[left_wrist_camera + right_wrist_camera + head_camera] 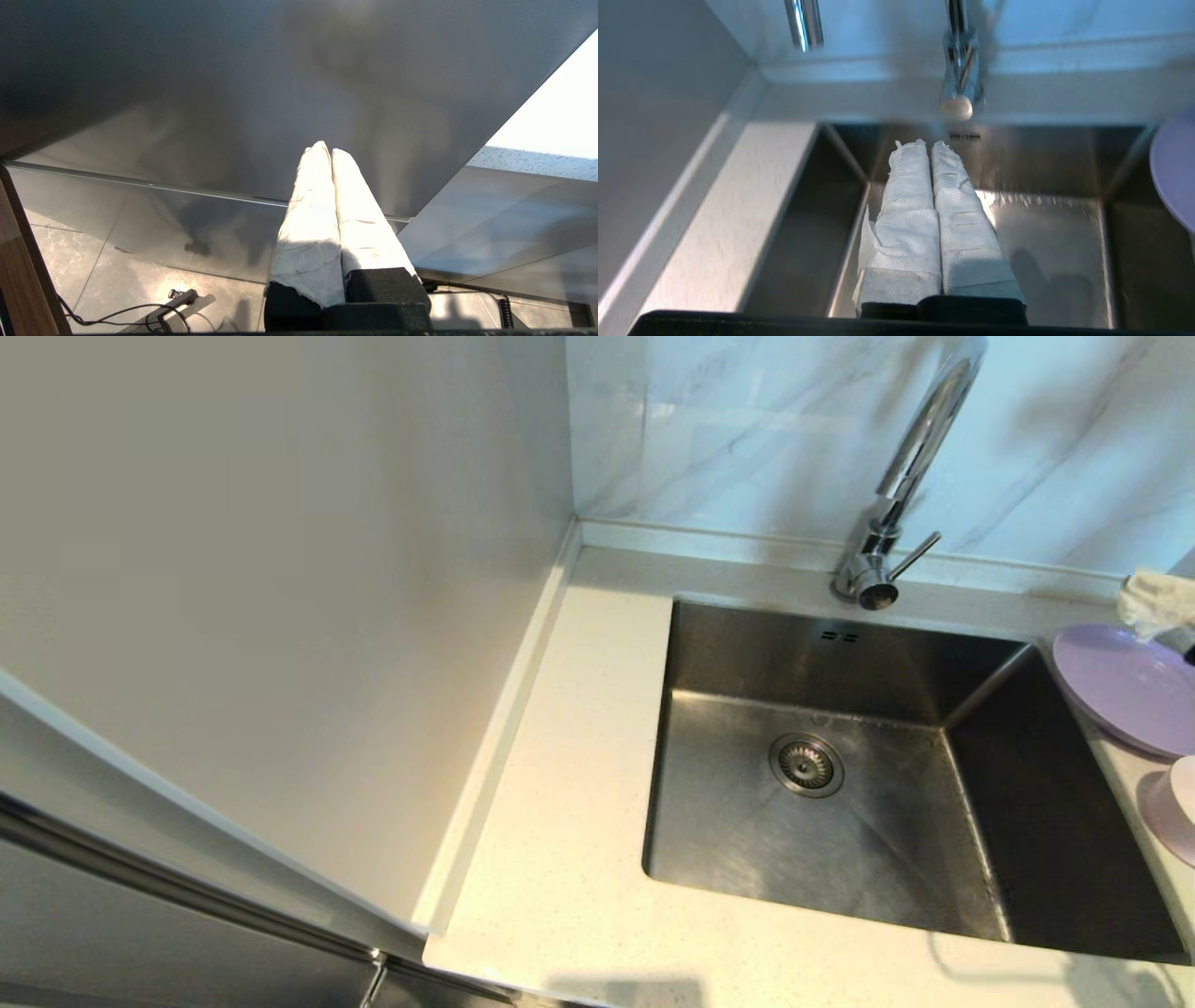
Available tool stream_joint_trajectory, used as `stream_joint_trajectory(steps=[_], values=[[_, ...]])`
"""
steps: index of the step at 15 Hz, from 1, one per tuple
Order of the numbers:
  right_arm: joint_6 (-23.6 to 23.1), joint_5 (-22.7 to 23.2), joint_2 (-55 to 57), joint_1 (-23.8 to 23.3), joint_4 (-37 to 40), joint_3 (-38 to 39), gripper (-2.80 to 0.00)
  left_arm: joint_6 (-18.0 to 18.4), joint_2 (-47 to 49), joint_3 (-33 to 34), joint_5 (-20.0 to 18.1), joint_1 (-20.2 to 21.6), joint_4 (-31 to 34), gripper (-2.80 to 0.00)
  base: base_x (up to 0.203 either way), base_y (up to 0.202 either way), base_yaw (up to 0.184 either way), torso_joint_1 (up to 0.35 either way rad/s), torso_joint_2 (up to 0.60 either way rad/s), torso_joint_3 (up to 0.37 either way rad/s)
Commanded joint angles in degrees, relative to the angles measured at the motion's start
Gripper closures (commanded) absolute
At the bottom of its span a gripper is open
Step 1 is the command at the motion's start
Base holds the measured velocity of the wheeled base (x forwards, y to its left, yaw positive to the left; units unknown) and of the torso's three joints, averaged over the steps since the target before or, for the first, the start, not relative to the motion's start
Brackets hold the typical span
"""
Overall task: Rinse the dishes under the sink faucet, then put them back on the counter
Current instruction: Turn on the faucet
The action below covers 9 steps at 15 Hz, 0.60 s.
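One lilac plate (1125,686) and one pale bowl (1178,807) sit on the bench (560,859) beside the sink (840,821). The right tool (927,144), clenched and empty, hangs above the basin facing the faucet (910,457). The left tool (325,150), also clenched, is parked below.

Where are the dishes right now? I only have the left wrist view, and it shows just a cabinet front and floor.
Observer: Both sit on the counter to the right of the sink. The lilac plate is farther back and the pale bowl is nearer, cut off by the head view's edge.
Operator: Anything in the basin?
Observer: No dishes. Only the drain strainer shows on its floor.
Operator: And the right arm?
Observer: The right gripper is shut and holds nothing. Its paper-wrapped fingers show over the sink, pointing toward the sink faucet.
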Motion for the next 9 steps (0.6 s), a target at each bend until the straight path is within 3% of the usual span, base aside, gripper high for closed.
stream_joint_trajectory(steps=[1, 6, 9], values=[[0.2, -0.1, 7.2, -0.4, -4.9, -3.7, 0.00, 0.0, 0.0, 0.0, 0.0, 0.0, 0.0, 0.00, 0.000, 0.000, 0.000, 0.000, 0.00, 0.000], [-0.5, -0.1, 16.5, -1.7, -5.3, -14.2, 0.00, 0.0, 0.0, 0.0, 0.0, 0.0, 0.0, 0.00, 0.000, 0.000, 0.000, 0.000, 0.00, 0.000], [-1.6, -0.1, 20.9, -2.4, -0.5, -20.8, 0.00, 0.0, 0.0, 0.0, 0.0, 0.0, 0.0, 0.00, 0.000, 0.000, 0.000, 0.000, 0.00, 0.000]])
